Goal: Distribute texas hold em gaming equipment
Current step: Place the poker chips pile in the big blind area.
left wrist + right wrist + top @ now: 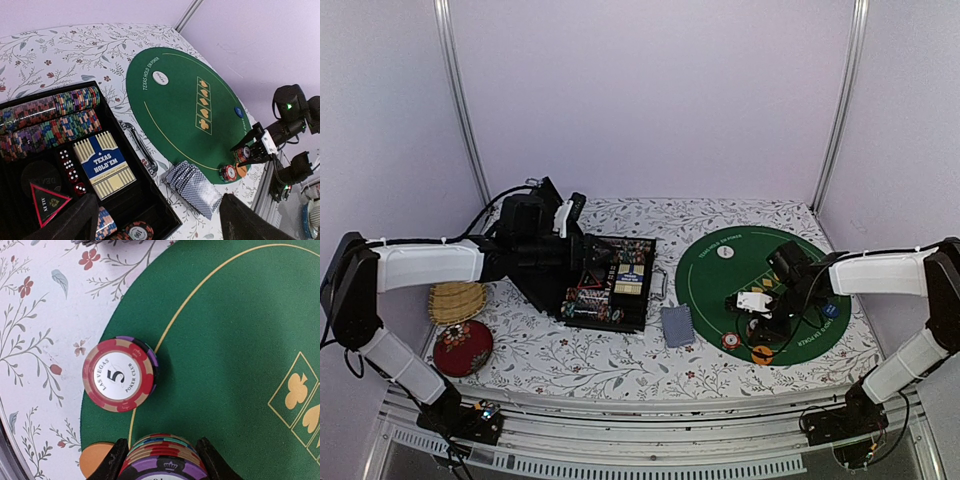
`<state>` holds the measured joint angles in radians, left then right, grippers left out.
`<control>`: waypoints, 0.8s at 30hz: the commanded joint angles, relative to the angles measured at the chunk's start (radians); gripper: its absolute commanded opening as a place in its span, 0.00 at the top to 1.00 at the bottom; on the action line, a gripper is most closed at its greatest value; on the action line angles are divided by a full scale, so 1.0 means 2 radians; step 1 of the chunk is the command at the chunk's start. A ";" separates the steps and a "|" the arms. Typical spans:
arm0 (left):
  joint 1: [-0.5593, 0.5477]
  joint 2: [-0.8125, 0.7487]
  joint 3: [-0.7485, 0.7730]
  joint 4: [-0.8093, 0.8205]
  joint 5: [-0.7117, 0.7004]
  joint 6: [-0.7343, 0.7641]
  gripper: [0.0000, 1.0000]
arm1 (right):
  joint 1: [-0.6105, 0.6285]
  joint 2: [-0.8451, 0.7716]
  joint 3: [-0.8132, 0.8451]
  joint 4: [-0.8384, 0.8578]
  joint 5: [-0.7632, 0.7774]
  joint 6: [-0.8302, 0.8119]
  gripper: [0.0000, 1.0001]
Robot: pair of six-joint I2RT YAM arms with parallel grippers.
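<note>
My right gripper [162, 461] is shut on a stack of poker chips [162, 452] at the near-left edge of the green mat [235, 340]; whether the stack touches the mat I cannot tell. Just beyond it stands another chip stack topped by a red "5" chip [120, 374], with an orange button [95, 458] beside my left finger. The top view shows a white button [724, 252] and a blue button [843, 283] on the mat. A folded blue-grey cloth [195, 186] lies between the mat and the black case [605, 280]. My left gripper [160, 225] is open and empty over the case's corner.
The case holds rows of chips [50, 120], a "Texas Hold'em" card box [104, 162], red dice [70, 170] and a triangular marker [47, 202]. Its metal handle [137, 145] faces the mat. A wicker basket [457, 300] and a red cushion [463, 347] sit at the front left.
</note>
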<state>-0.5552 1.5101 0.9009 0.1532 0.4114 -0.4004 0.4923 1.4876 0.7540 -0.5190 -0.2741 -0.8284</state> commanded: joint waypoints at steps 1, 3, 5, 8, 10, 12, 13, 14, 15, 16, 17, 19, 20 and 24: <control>0.005 0.006 0.012 0.011 0.008 0.002 0.14 | 0.003 -0.043 -0.012 -0.001 -0.010 -0.015 0.98; 0.005 0.009 0.015 0.010 0.009 0.003 0.14 | 0.003 -0.062 -0.021 -0.002 -0.019 -0.030 0.98; 0.005 0.012 0.018 0.008 0.010 0.004 0.14 | 0.003 -0.063 -0.019 -0.004 -0.026 -0.035 0.98; 0.006 0.011 0.019 0.005 0.010 0.004 0.14 | 0.003 -0.061 0.002 -0.002 -0.030 -0.031 0.98; 0.006 0.009 0.017 0.005 0.010 0.003 0.14 | 0.004 -0.061 0.024 0.004 -0.046 -0.033 0.98; 0.006 0.007 0.015 0.004 0.009 0.004 0.14 | 0.010 -0.054 0.051 0.014 -0.062 -0.024 0.98; 0.005 0.007 0.015 0.004 0.007 0.004 0.14 | 0.020 -0.046 0.062 0.022 -0.062 -0.018 0.98; 0.006 0.007 0.015 0.003 0.004 0.004 0.14 | 0.031 -0.039 0.068 0.030 -0.052 -0.014 0.98; 0.005 0.006 0.015 0.001 0.003 0.005 0.14 | 0.044 -0.031 0.072 0.040 -0.040 -0.009 0.98; 0.005 0.006 0.016 0.001 0.003 0.004 0.14 | 0.054 -0.022 0.075 0.045 -0.034 -0.008 0.98; 0.005 0.006 0.015 0.001 0.003 0.004 0.14 | 0.060 -0.011 0.081 0.047 -0.035 -0.006 0.98; 0.005 0.005 0.016 0.001 0.003 0.003 0.14 | 0.063 0.013 0.096 0.053 -0.043 0.001 0.98; 0.006 0.005 0.017 0.000 0.003 0.003 0.14 | 0.063 0.025 0.104 0.053 -0.043 0.005 0.98; 0.005 0.002 0.017 -0.004 0.001 0.007 0.14 | 0.064 0.071 0.133 0.047 -0.033 0.012 0.98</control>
<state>-0.5549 1.5253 0.9154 0.1501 0.4141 -0.4000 0.6216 1.5578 0.9573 -0.4412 -0.3431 -0.8368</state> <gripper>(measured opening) 0.859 0.414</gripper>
